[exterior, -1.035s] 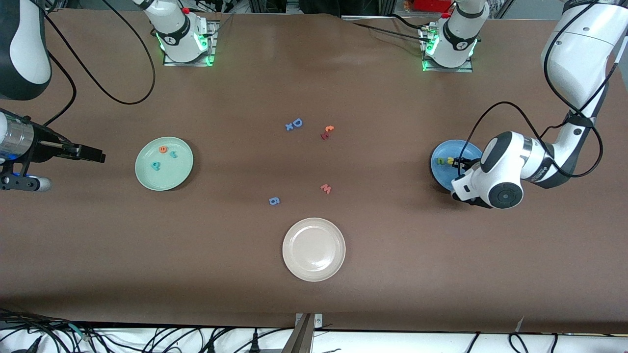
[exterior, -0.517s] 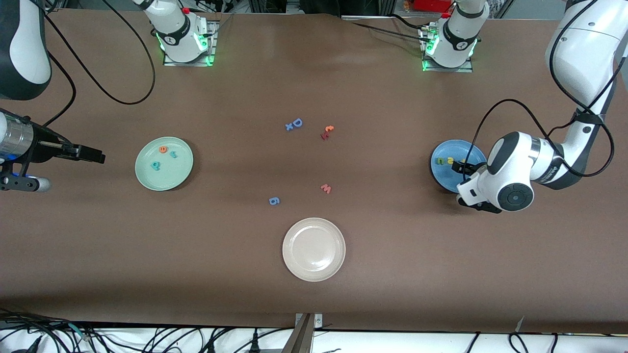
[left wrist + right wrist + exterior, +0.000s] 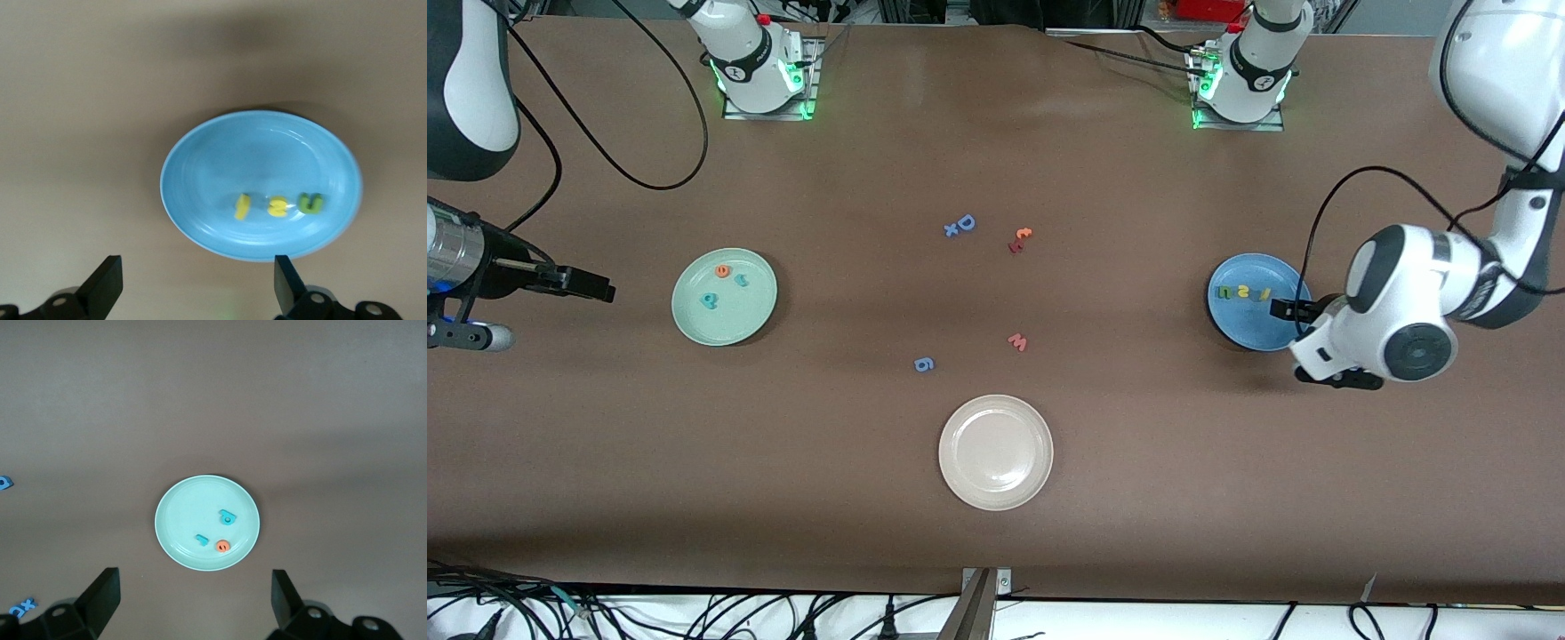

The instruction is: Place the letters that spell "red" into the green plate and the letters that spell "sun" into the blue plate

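Observation:
The green plate [image 3: 756,311] [image 3: 187,513] holds an orange e [image 3: 722,270] [image 3: 223,547], a teal r [image 3: 742,280] [image 3: 201,538] and a teal d [image 3: 710,300] [image 3: 227,516]. In the blue plate [image 3: 1258,329] [image 3: 220,160] lie a green n [image 3: 1225,291] [image 3: 311,203], a yellow s [image 3: 1245,292] [image 3: 277,207] and a yellow stick-shaped letter [image 3: 1263,293] [image 3: 242,206]. My left gripper [image 3: 1312,342] [image 3: 195,270] hangs open and empty over the table just off that plate's rim, toward the left arm's end. My right gripper [image 3: 591,286] [image 3: 193,583] waits open and empty, high over the right arm's end.
Mid-table lie a blue D and x [image 3: 960,225], an orange and red letter pair [image 3: 1020,238], a pinkish w [image 3: 1018,341] and a blue g [image 3: 924,364]. A cream-white plate [image 3: 996,480] sits nearer the front camera. Cables trail by both bases.
My left gripper opened, let the yellow stick-shaped letter drop into the blue plate, and drew back off the plate toward the left arm's end. The right arm barely moved.

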{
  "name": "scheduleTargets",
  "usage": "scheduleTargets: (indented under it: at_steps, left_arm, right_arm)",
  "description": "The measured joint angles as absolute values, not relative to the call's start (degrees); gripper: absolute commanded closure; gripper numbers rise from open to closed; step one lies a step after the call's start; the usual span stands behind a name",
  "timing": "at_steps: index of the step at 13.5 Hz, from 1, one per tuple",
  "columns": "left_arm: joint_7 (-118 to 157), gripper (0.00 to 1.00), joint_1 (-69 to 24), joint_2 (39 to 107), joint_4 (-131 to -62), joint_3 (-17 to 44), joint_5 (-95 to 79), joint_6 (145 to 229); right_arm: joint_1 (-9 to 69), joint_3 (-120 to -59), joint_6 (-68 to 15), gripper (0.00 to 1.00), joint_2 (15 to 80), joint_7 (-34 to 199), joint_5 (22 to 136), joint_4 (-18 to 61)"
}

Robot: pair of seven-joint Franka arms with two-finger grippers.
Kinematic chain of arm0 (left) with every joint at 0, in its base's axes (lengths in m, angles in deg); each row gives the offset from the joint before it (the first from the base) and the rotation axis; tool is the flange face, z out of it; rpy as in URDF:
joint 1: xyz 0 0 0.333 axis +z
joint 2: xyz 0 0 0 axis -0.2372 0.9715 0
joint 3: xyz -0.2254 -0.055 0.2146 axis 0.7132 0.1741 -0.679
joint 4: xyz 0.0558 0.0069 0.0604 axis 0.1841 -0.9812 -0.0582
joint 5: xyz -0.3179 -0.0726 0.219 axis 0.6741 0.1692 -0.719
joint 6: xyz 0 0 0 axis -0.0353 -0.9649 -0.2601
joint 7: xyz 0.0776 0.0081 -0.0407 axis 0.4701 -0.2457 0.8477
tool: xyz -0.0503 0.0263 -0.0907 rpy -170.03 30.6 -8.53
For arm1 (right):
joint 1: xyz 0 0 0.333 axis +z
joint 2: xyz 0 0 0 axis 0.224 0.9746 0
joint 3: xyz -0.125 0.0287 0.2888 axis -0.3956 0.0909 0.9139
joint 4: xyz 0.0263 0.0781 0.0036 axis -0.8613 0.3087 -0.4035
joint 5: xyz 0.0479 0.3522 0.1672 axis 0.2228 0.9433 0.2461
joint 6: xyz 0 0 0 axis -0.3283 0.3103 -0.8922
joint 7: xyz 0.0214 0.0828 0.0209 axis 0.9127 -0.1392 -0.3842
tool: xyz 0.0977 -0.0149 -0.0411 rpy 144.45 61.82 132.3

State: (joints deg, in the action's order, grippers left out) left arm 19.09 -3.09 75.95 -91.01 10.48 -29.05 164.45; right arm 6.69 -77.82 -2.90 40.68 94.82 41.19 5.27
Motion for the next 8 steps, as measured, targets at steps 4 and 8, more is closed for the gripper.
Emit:
scheduleTargets:
  at_steps: [4, 8]
  left_arm:
    - [18.71, 0.0, -13.75, 64.32, -91.73, -4.37, -20.92, 163.16]
    - [18.41, 0.0, -14.86, 53.85, -92.25, -8.11, -17.49, 162.61]
  right_arm:
    - [6.69, -77.77, -3.39, 0.0, 40.68, 94.99, 41.25, 5.26]
    - [6.7, -77.64, -4.08, 0.0, 40.68, 96.2, 41.88, 5.25]
